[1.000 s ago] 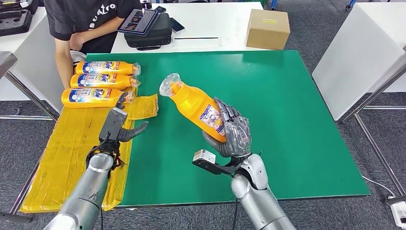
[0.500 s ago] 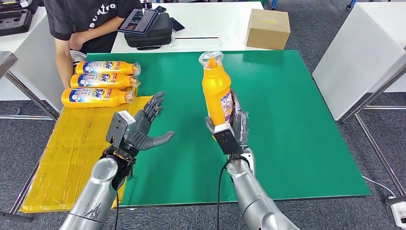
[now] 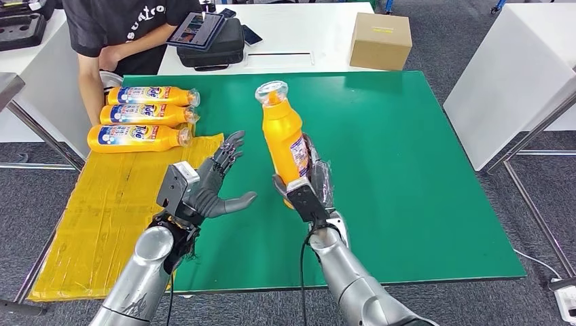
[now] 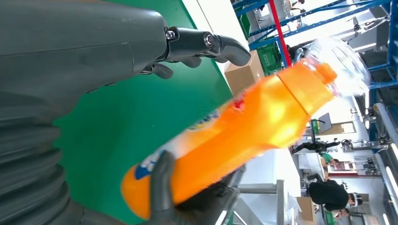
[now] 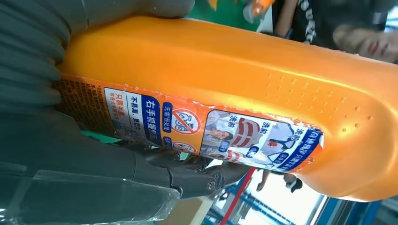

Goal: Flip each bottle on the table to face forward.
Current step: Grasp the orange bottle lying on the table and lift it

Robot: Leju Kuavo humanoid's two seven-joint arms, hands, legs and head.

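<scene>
Head view: my right hand (image 3: 303, 185) grips the orange bottle (image 3: 283, 139) by its base, nearly upright, cap up, above the green table (image 3: 421, 170).
Right wrist view: printed label (image 5: 206, 131) faces my fingers.
Left hand (image 3: 207, 185): released, fingers spread, holding nothing, just beside the bottle.
Other bottles (image 3: 136, 115): three lying on the table's far left corner, near a person (image 3: 115, 34).

Surface (image 3: 421, 170): green top, rectangular | yellow plastic sheet (image 3: 102, 210) lying along its left edge, crinkled | on the sheet's far end: three orange bottles (image 3: 139, 115) on their sides, parallel, side by side, caps toward centre
</scene>
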